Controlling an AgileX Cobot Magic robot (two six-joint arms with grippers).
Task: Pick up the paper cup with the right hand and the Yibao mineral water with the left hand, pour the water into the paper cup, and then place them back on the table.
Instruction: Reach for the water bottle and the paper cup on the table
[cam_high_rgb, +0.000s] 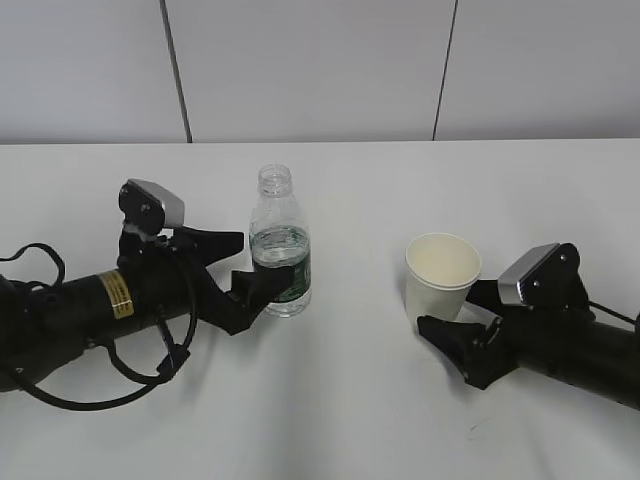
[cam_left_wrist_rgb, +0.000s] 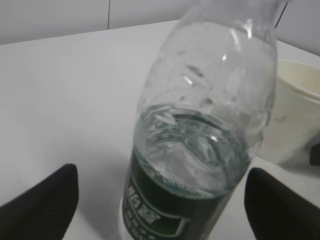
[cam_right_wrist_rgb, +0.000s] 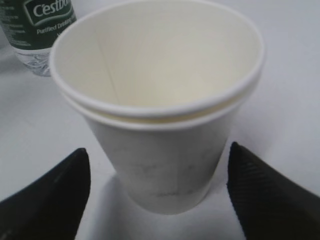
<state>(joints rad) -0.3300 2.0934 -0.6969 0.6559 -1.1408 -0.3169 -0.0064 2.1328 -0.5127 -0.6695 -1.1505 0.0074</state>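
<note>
While both jaws stand apart, the Yibao mineral water (cam_high_rgb: 279, 243) left and paper cup (cam_high_rgb: 441, 275) right sit upright on the white bench (cam_high_rgb: 360, 400); grey panelled wall (cam_high_rgb: 310, 65) far behind.

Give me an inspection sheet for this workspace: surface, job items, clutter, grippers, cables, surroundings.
Surface: plain white matte table, bare around the items.
Job items: clear plastic water bottle with green label, upright, capless, partly filled; off-white paper cup, upright, empty.
Clutter: nothing seen.
Grippers: left gripper open, fingers either side of the bottle; right gripper open around the cup's base.
Cables: black cable loops beside the left arm.
Surroundings: grey panelled wall.
</note>
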